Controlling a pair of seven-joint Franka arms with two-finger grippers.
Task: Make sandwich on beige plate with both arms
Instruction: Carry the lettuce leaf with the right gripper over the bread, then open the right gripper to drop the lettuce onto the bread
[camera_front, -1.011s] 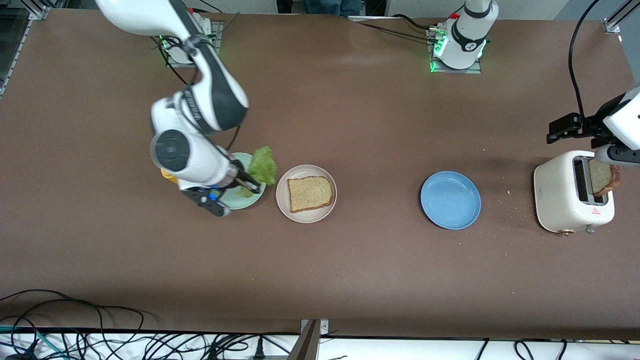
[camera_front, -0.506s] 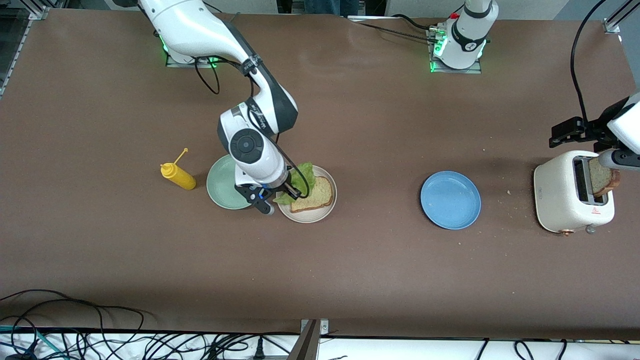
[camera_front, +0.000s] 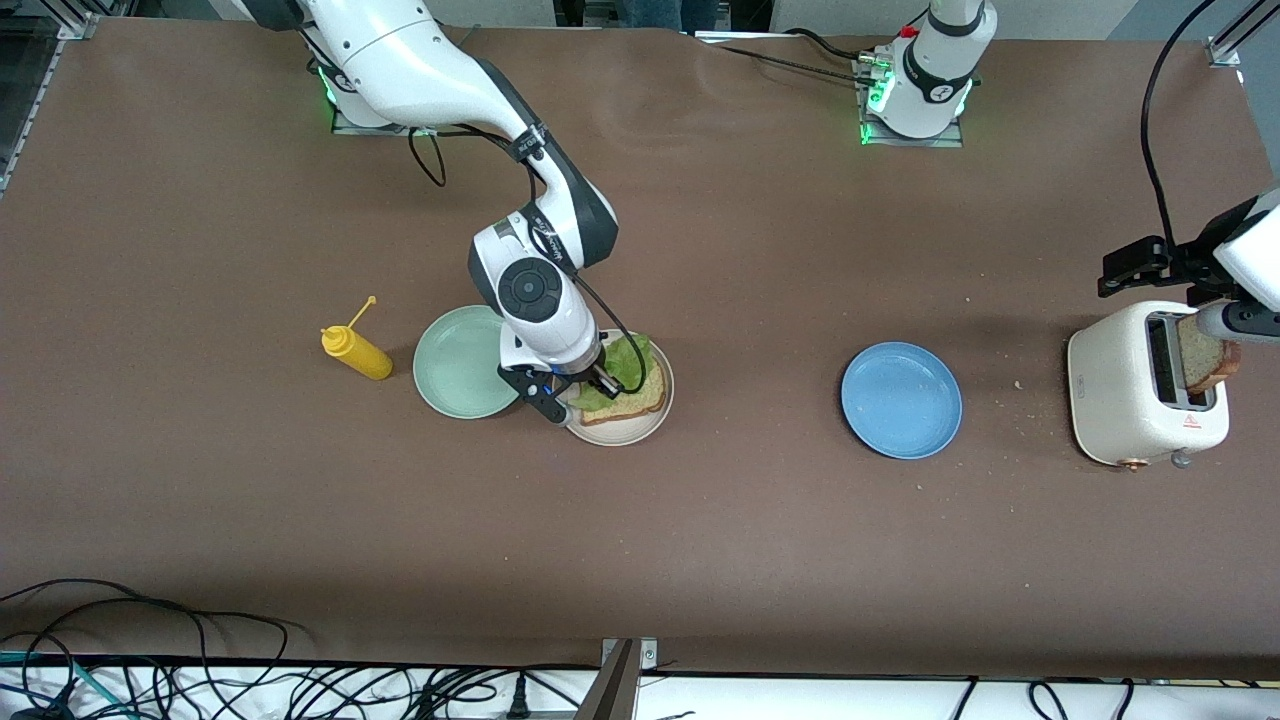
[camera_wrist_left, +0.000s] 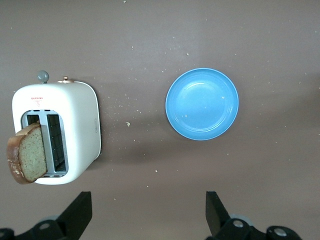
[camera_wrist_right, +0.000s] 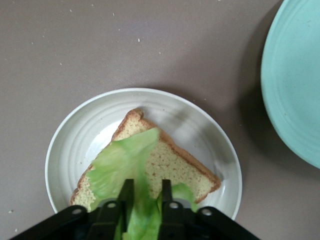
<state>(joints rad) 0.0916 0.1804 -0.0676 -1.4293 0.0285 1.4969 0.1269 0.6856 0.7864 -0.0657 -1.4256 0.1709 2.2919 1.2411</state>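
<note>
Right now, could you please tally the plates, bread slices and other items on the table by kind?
Plates: 3 (beige plate, mint-green, blue)
Bread slices: 2 (on plate, in toaster)
Lettuce leaf: 1
Toaster: 1
Mustard bottle: 1
Total: 8

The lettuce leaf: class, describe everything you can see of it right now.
The lettuce leaf is light green, ruffled and thin. The right gripper is opening to let go of one end of it. The rest drapes over the bread slice on the beige plate, covering part of the slice and leaving one side bare.
</note>
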